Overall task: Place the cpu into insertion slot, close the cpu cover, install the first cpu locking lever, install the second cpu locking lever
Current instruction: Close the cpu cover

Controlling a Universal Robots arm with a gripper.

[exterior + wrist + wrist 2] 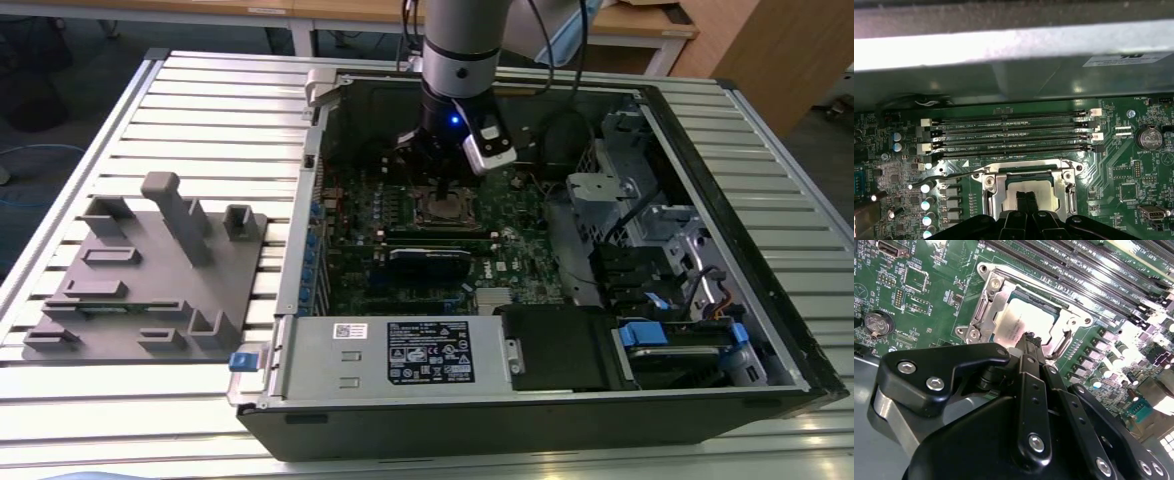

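Observation:
The cpu [1013, 322] lies flat in the insertion slot [985, 305], its silver top showing through the window of the cpu cover [1000, 294], which is down around it. In the first wrist view the cpu [1040, 189] and the cpu cover [993, 189] sit just below the memory slots. My gripper [1030, 340] is shut, its narrow black fingertips pressed together with nothing between them, right over the cpu's near edge. A thin wire locking lever [951, 175] runs beside the socket. In the exterior view the gripper [446, 190] hangs over the socket [443, 210].
Long black memory slots [1009, 135] run beside the socket. The case walls [320, 150] enclose the motherboard; a power supply [400, 355] and drive bays [654, 240] stand nearby. A grey fixture plate [147, 270] lies on the table at the exterior view's left.

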